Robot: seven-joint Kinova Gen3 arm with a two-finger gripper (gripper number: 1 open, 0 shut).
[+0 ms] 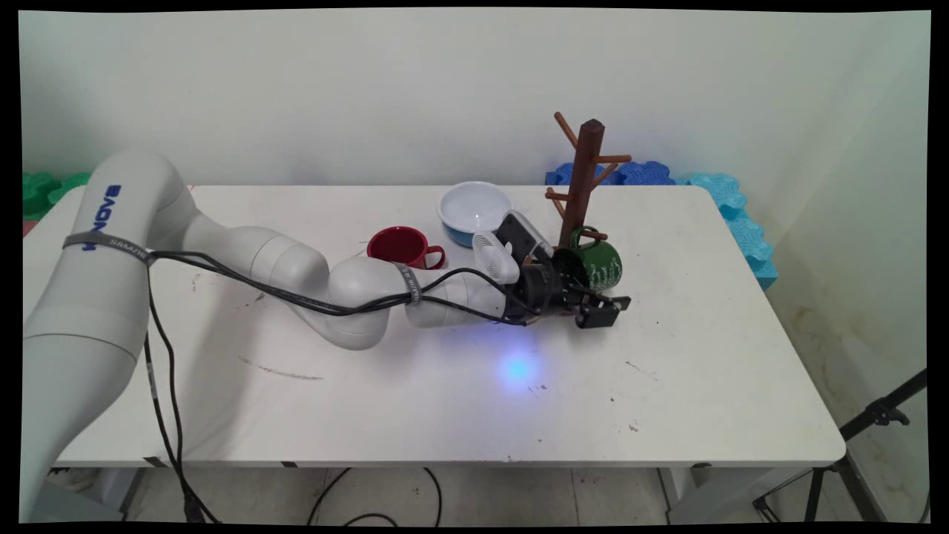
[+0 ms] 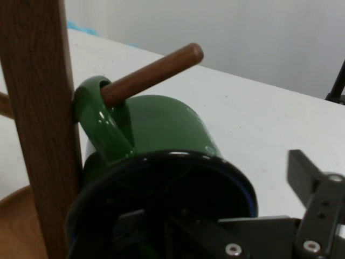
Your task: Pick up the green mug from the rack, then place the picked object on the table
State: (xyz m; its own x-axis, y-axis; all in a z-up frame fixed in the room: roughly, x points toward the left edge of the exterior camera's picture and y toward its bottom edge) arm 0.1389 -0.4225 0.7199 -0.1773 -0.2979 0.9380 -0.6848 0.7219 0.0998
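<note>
Your gripper [image 1: 599, 305] is released: its jaws stand apart, not clamped on anything. It sits low over the white table [image 1: 704, 356], at the mouth of the green mug [image 1: 602, 263].

In the hand view one of the fingers [image 2: 304, 172] stands outside the mug at 3 o'clock, with a strip of bare table between it and the rim. The other finger seems to sit inside the dark mouth, though it is too dim in there for you to be sure.

The mug hangs by its handle on a low peg [image 2: 156, 73] of the wooden mug tree [image 1: 582, 178], with the handle loop pressed close to the post. It is tipped on its side with the open mouth turned toward your hand. Its glaze is glossy deep green, the inside is black, and the rim is dark. In the main view a pale pattern shows on its wall; you cannot make out what it is.

From the mug, a red cup [image 1: 397, 245] stands well apart at 9 o'clock, with its handle pointing back toward the mug. A white bowl [image 1: 474, 208] with a blue outside sits at about 10 o'clock. Blue foam blocks [image 1: 730, 200] lie along the table's far right edge, behind the tree.
</note>
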